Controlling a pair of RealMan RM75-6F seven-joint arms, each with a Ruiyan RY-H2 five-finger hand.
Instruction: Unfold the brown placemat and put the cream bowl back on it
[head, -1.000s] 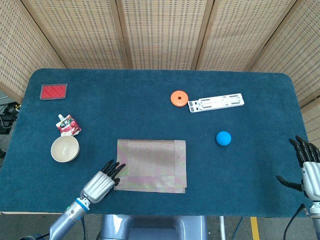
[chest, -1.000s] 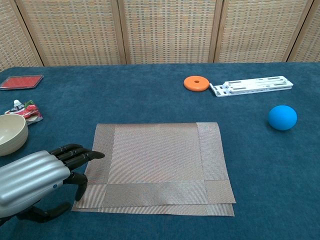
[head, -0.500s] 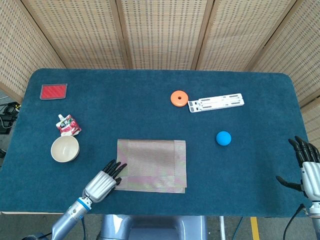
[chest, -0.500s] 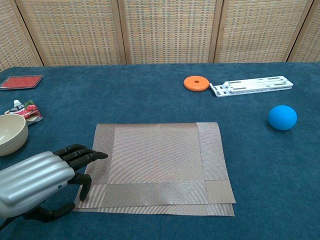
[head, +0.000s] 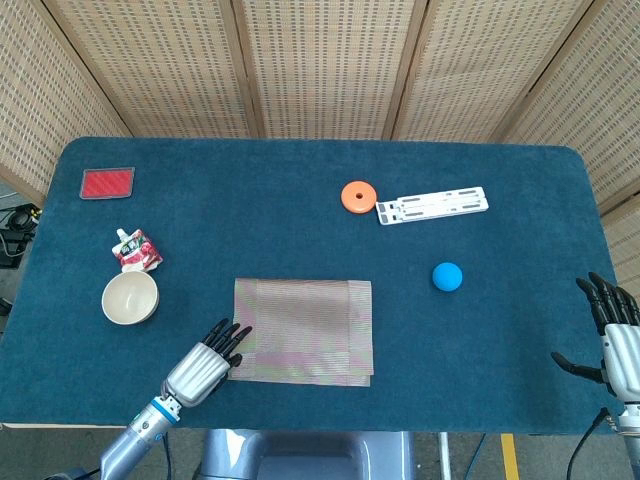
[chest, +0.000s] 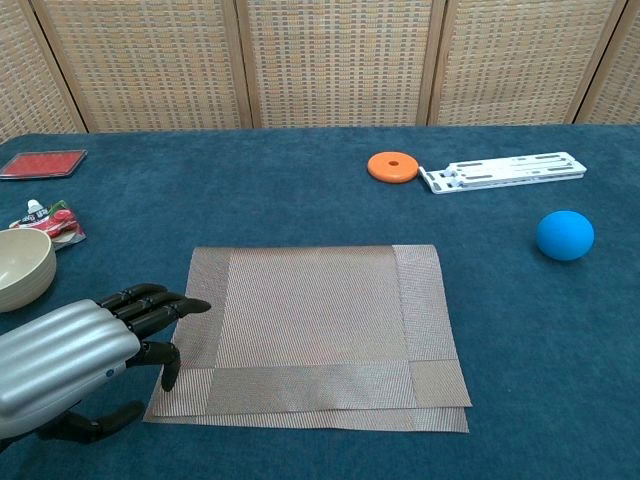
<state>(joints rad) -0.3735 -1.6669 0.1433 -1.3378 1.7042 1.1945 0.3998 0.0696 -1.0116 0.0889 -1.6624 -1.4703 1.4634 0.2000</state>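
Two hands are mine, and both hold nothing. My left hand (chest: 70, 355) is low at the near left of the blue table (head: 300, 200). Its fingers (chest: 160, 303) are stretched out and a little apart, and the tips reach over the left edge of the brown placemat (chest: 315, 330). I cannot tell if they press on it. My right hand (head: 615, 330) is far off at the right edge of the table, fingers spread wide and pointing level toward the far side.

The placemat lies flat near the front middle of the table. It is folded, with a second layer peeking out along the near edge. Its long side runs left to right.

The cream bowl (head: 130, 298) sits upright on the table to the left of the placemat, not touching it, a bit behind my left hand. Just behind the bowl is a small red snack packet (head: 135, 250). A flat red card (head: 107, 183) lies in the far left corner.

Behind the placemat, well apart, are an orange ring (head: 358, 196) and a white flat strip (head: 432, 205) just beside it. A blue ball (head: 447, 276) rests to the right of the placemat.
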